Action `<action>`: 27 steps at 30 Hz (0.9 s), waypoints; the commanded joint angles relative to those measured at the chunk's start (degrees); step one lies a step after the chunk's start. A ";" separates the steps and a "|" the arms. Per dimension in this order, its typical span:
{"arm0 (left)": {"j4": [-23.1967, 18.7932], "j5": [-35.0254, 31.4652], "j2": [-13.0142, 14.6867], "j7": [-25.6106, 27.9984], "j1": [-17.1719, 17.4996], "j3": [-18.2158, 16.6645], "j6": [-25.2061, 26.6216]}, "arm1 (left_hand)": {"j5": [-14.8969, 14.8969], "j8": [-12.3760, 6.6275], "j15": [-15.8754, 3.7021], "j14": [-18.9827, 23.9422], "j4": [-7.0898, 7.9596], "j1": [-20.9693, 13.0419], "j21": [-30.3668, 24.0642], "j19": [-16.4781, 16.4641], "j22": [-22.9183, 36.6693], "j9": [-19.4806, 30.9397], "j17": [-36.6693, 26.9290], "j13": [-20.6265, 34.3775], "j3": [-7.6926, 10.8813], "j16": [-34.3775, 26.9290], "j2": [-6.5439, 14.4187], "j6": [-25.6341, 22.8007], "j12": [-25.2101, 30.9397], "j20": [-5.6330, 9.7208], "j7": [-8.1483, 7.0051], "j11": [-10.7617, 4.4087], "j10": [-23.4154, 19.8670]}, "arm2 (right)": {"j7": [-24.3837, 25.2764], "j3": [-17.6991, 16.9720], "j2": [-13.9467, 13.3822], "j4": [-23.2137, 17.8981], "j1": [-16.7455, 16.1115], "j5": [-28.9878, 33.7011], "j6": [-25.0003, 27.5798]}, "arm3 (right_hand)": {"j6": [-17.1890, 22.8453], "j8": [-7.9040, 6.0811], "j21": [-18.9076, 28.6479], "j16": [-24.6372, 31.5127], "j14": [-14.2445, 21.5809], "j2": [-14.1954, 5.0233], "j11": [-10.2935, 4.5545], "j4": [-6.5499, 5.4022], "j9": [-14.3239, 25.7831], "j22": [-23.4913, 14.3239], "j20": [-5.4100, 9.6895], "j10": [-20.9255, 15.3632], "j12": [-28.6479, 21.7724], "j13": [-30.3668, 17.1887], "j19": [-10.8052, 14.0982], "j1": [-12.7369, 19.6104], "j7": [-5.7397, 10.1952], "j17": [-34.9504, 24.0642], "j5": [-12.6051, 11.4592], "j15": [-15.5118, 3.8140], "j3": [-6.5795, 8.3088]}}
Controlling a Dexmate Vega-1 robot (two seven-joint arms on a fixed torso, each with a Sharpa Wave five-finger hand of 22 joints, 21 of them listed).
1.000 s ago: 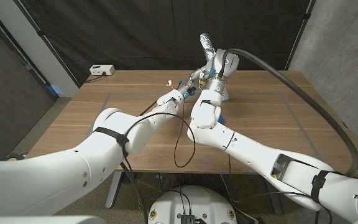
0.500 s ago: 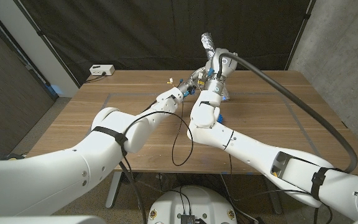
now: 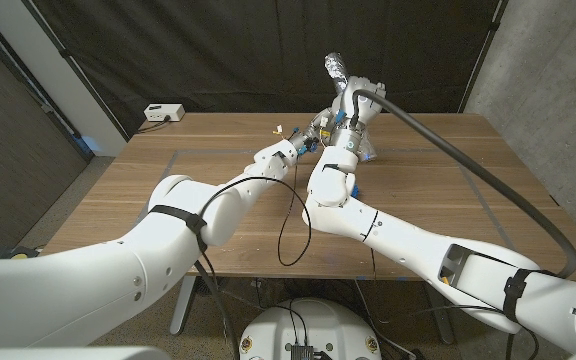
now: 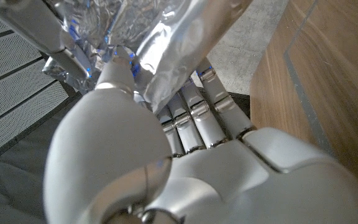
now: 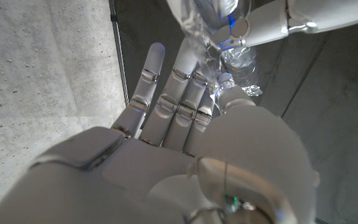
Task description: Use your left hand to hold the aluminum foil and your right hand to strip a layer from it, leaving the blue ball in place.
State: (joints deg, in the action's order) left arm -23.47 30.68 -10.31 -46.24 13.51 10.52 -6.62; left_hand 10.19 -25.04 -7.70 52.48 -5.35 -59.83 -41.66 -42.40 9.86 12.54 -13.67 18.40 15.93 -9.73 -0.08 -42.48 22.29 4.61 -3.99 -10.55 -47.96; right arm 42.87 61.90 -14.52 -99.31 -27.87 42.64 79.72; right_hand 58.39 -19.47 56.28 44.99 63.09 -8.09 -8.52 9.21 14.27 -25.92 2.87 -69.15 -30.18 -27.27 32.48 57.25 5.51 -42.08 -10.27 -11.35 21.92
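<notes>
Both arms reach to the far middle of the table, forearms crossing close together. The left hand [image 3: 303,143] grips the foil [image 3: 334,72] between thumb and fingers [image 4: 188,106]. The right hand [image 3: 352,110] is raised beside it, thumb pinching the foil against its extended fingers [image 5: 178,93].

Lighting: even, bright overhead; foil [image 4: 166,56] glares. Focus: head view sharp; near hand [image 5: 166,155] soft. Edges: wide-angle bowing.
</notes>
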 commanded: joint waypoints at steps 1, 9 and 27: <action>-0.34 -5.17 -0.97 -0.23 -0.33 -3.22 1.72 | 0.78 1.51 -4.58 -3.68 2.28 3.88 1.54 1.13 0.09 0.20 1.19 -0.86 -1.06 -0.49 -3.53 3.83 -1.90 2.22 0.64 -0.82 4.10 | -0.47 -0.40 0.06 -0.66 -0.17 0.68 0.27 | 0.36 -0.20 0.76 0.23 0.04 -0.32 0.18 -0.14 0.09 -0.39 4.29 -0.06 -0.21 -0.45 -0.41 0.94 -0.33 -0.11 -0.08 -1.94 -0.26; -0.34 -7.15 -1.39 -1.39 -0.15 -5.72 1.68 | 1.70 2.27 -4.48 -4.76 3.29 6.88 2.63 1.05 0.08 0.25 1.62 -0.64 -3.38 -0.97 -6.14 5.60 -2.23 1.15 1.73 -0.10 5.22 | -0.05 -0.30 0.25 -0.71 -0.18 0.73 0.27 | 0.14 0.01 2.46 0.16 0.05 -0.49 0.84 -0.12 0.06 -0.99 4.23 0.20 -0.61 -1.90 -1.15 1.90 -0.74 -0.25 0.01 -1.94 -0.51; -0.34 -11.32 -5.20 -2.55 1.28 -16.15 4.73 | 3.18 3.28 -4.38 -6.79 4.00 8.50 4.25 0.64 0.05 0.37 1.82 -0.84 -5.29 -0.91 -7.46 7.92 -3.08 1.28 1.82 0.09 7.22 | -2.82 -1.23 1.40 1.11 0.43 6.72 0.27 | 0.32 -0.18 5.20 0.32 0.33 -0.47 0.59 -0.30 0.59 -1.78 4.58 0.19 -1.22 -4.00 -2.03 2.88 -0.80 -0.64 0.06 -1.93 -1.21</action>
State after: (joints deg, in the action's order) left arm -23.80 22.65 -13.41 -48.58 13.87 0.29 -3.52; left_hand 12.80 -22.03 -5.31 46.21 -1.51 -51.77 -37.73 -41.76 9.87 12.66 -11.71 17.54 11.21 -10.63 -7.11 -35.33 19.47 4.30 -2.14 -10.34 -41.55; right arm 41.52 61.54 -13.93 -99.63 -27.97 45.88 79.94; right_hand 58.32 -19.29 61.01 44.99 63.08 -8.39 -8.20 8.91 14.47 -27.51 2.85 -68.82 -30.97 -30.92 30.63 59.52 4.88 -42.35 -9.90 -11.34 21.00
